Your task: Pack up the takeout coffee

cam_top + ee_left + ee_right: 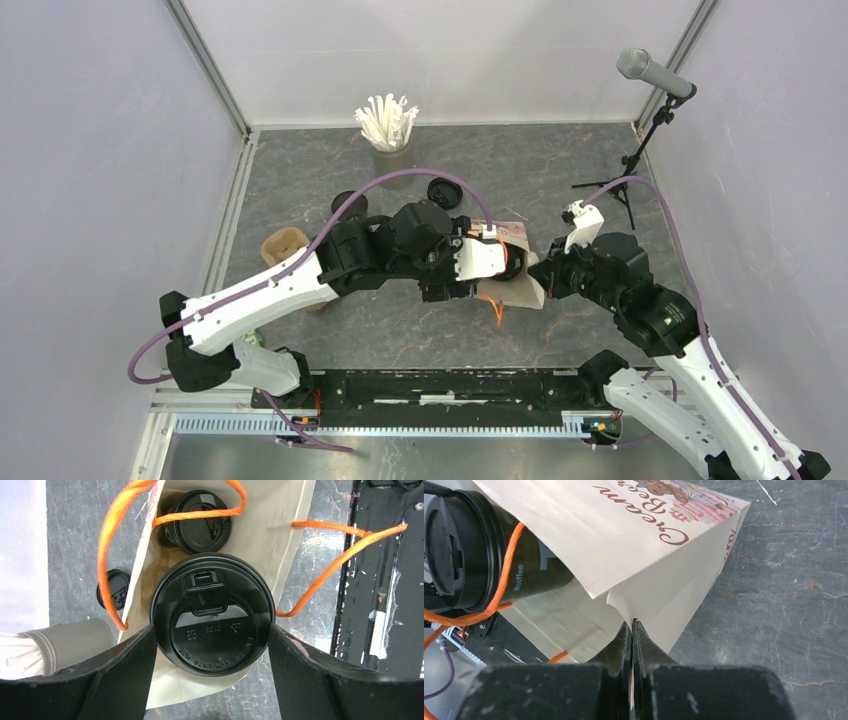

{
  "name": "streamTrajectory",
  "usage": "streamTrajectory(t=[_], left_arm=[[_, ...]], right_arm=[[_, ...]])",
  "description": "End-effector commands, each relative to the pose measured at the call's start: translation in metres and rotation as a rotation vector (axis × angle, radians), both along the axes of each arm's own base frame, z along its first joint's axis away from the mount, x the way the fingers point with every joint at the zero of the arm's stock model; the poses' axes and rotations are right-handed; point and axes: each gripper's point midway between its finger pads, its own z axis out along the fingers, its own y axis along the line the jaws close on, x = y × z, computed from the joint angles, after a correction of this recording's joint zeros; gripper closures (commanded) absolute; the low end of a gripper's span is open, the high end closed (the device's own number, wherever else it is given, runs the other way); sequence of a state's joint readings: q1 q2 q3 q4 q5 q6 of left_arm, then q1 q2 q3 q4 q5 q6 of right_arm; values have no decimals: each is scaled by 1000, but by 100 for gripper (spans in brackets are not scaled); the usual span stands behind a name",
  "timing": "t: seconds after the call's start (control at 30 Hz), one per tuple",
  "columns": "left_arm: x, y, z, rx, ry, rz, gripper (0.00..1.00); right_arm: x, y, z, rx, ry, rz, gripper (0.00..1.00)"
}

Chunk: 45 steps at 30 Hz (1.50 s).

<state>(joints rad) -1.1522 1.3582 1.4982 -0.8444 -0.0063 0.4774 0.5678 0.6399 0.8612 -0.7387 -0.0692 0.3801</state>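
Packing half done: the left hand (212, 630), spread wide, grips a lidded cup (212, 615) by its sides and has it at the mouth of a paper bag (659, 575). A second lidded cup (197, 520) already sits deeper inside. The right hand (631, 627), fingers pressed together, pinches the bag's edge, apparently to keep the mouth open.

By the look of it, the held cup has yet to be pushed in and let go. Out on the bench (560, 180), an open cup (349, 205) and a loose lid (443, 192) lie beyond the left arm, the lid close beside the bag, so more coffee may remain to be capped and packed.

Only the left wrist camera looks into the bag and shows the cup already packed, with the orange handles (115, 545) looping round the opening. Only the right wrist camera shows the pinch on the paper, the bag's printed side, and the held cup tilted over, lid outward. The overhead camera takes in the rest of the bench: the straw holder (388, 130) at the back and a brown carrier (285, 245) beside the left arm.
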Motion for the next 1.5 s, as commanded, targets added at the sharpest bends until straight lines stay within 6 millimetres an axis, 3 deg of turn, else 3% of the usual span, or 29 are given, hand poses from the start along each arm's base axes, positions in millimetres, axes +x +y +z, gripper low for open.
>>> streamTrajectory(t=[0.0, 0.13, 0.3, 0.5, 0.67, 0.93, 1.2, 1.47], left_arm=[[-1, 4, 17, 9, -99, -98, 63], [4, 3, 4, 75, -146, -157, 63], [20, -3, 0, 137, -218, -167, 63], [16, -15, -11, 154, -165, -201, 63], [22, -13, -23, 212, -173, -187, 64], [35, -24, -23, 184, -230, -157, 64], [35, -33, -24, 163, -218, -153, 64], [38, -39, -17, 137, -237, -152, 65]], right_arm=[[2, 5, 24, 40, -37, 9, 100], [3, 7, 22, 31, -36, 23, 100], [1, 6, 14, 3, -31, 45, 100], [5, 5, 16, -13, -50, 46, 100], [8, 3, 22, -21, -64, 34, 100], [11, 5, 21, -1, -28, 0, 100], [16, -10, 28, -4, -24, -110, 88], [8, -14, 17, 68, 51, -199, 64]])
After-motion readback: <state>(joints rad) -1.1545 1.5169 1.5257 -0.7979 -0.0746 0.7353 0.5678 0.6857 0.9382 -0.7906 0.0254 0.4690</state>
